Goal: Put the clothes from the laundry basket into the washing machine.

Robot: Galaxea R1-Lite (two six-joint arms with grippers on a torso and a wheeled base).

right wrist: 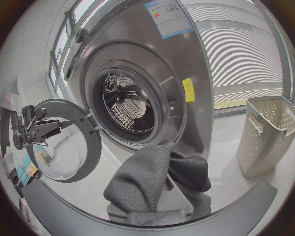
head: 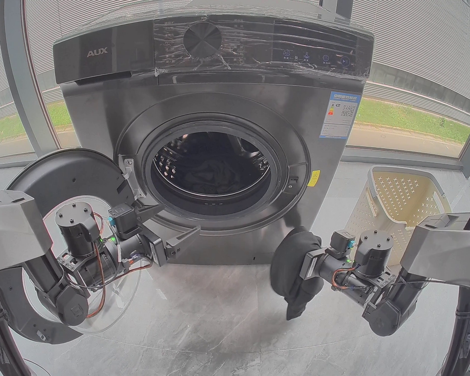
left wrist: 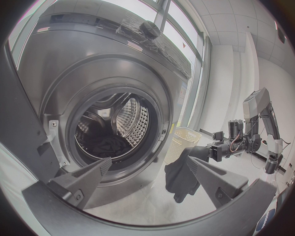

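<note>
- At 4 o'clock in the head view, your right pincer [head: 300, 265] grips a black mesh garment [head: 287, 284] that hangs above the floor.
- At 8 o'clock, your left pincer [head: 174, 219] is spread wide.
- Beyond at 12 o'clock, the grey front-loading washing machine [head: 213, 92] stands open, with dark clothes [head: 209, 174] in its drum.
- The cream perforated plastic laundry basket [head: 400, 198] is at 3 o'clock.

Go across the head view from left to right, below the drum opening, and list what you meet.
washer door, swung open → left gripper → dark garment → laundry basket
</note>
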